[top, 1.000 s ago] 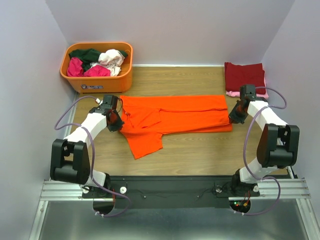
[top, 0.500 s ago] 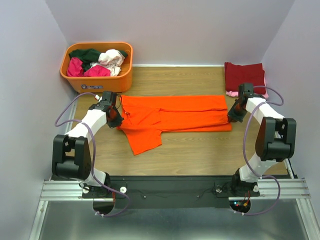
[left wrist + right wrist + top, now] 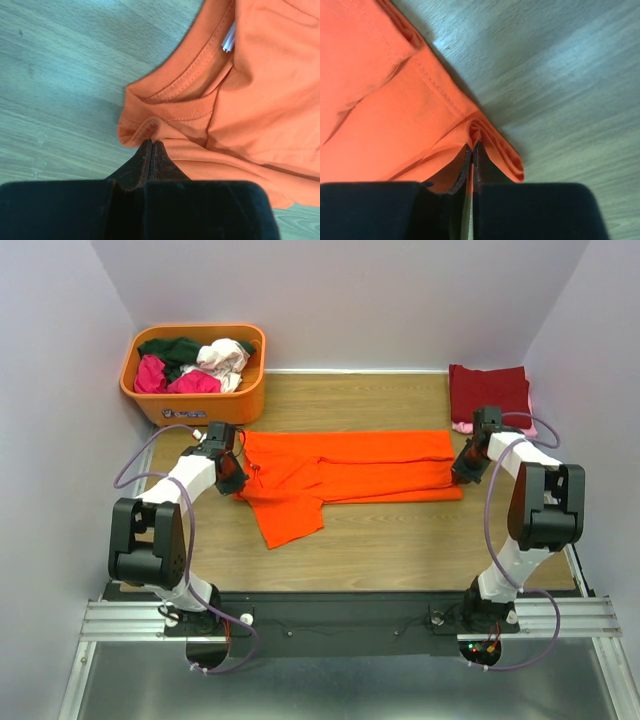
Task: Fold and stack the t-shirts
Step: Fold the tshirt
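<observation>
A bright orange t-shirt [image 3: 350, 470] lies folded lengthwise across the middle of the wooden table, one sleeve sticking out toward the near left. My left gripper [image 3: 232, 476] is shut on its collar-end edge; in the left wrist view the jaws [image 3: 152, 145] pinch the cloth beside the neckband [image 3: 185, 107]. My right gripper [image 3: 462, 470] is shut on the hem-end corner; in the right wrist view it [image 3: 472, 146] pinches a fold of the orange cloth [image 3: 395, 110]. A folded dark red t-shirt [image 3: 488, 392] lies on a pink one [image 3: 466, 427] at the far right.
An orange plastic tub [image 3: 200, 400] at the far left holds crumpled dark green, magenta and whitish-pink shirts. Purple-grey walls close in the table on the left, back and right. The black rail with the arm bases runs along the near edge.
Both grippers have moved a little, but the orange shirt lies in nearly the same place.
</observation>
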Robot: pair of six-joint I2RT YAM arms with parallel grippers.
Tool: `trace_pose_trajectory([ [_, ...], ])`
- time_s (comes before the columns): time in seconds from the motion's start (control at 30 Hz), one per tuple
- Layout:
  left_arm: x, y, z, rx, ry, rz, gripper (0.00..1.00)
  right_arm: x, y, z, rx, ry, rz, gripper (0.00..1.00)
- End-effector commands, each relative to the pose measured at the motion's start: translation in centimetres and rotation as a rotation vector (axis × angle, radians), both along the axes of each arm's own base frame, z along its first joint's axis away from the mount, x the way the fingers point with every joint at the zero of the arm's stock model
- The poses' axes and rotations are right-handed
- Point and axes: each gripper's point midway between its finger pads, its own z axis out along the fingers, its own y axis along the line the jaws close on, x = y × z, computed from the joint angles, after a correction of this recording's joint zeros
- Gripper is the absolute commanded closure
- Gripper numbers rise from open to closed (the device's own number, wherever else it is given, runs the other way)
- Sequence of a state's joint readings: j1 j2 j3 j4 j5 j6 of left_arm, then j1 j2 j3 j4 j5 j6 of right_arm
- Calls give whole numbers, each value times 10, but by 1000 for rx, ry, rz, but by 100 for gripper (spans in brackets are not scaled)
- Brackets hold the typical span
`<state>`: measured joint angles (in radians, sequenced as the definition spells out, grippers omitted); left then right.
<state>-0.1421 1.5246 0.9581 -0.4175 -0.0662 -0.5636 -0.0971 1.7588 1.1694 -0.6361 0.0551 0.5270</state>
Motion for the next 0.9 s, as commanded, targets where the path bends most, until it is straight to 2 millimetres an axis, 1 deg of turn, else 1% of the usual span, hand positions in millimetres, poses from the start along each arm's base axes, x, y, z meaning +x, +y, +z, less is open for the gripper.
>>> trace_pose_trajectory([
  [0.0,19,7,13,32,-59,1,99,25,0,10,13,-79,15,84],
  [0.03,19,6,14,26,-60,-2,91,27,2,11,16,-85,28,79],
  [0.07,21,6,19,24,-75,-3,85,28,3,14,14,-94,39,70],
  [0.13,20,6,25,26,-86,-5,72,32,7,23,8,-119,63,61],
  [0.17,21,7,35,26,-111,-7,60,35,9,34,3,-149,77,56],
  [0.2,20,9,39,32,-121,-5,54,35,16,39,0,-161,106,51],
  [0.23,19,9,43,34,-130,-5,48,35,20,45,2,-176,122,41],
  [0.27,16,10,52,33,-156,-5,36,36,24,51,1,-194,138,36],
  [0.3,12,10,52,34,-161,-5,30,33,38,63,29,-225,176,28],
  [0.33,8,11,53,35,-164,-4,28,31,44,69,35,-242,191,25],
  [0.37,1,12,58,34,-184,-4,25,26,48,72,42,-249,201,23],
  [0.4,-3,13,59,34,-190,-4,23,22,70,84,51,-281,257,21],
  [0.43,-8,14,61,34,-196,-3,20,18,79,88,55,-292,283,18],
  [0.47,-14,14,68,27,-220,-4,19,13,92,90,74,-296,316,18],
  [0.5,-24,14,62,22,-206,-5,19,3,114,90,92,-296,361,18],
  [0.53,-29,13,62,12,-210,-6,19,-4,127,96,104,-311,387,17],
  [0.57,-36,8,61,-9,-207,-18,19,-10,139,97,119,-312,415,17],
  [0.6,-49,1,58,-41,-204,-35,19,-24,163,94,146,-305,463,18],
  [0.63,-53,2,57,-48,-210,-26,19,-30,175,91,157,-297,484,18],
  [0.67,-65,-5,52,-75,-201,-42,19,-40,199,94,192,-308,545,18],
  [0.73,-77,-17,47,-134,-185,-48,19,-54,224,87,240,-294,582,20],
  [0.77,-83,-25,47,-153,-192,-69,19,-57,238,87,262,-308,608,21],
  [0.8,-92,-29,35,-164,-165,-70,19,-69,260,86,290,-300,652,22],
  [0.87,-100,-41,29,-189,-152,-90,19,-80,282,81,317,-287,699,23],
])
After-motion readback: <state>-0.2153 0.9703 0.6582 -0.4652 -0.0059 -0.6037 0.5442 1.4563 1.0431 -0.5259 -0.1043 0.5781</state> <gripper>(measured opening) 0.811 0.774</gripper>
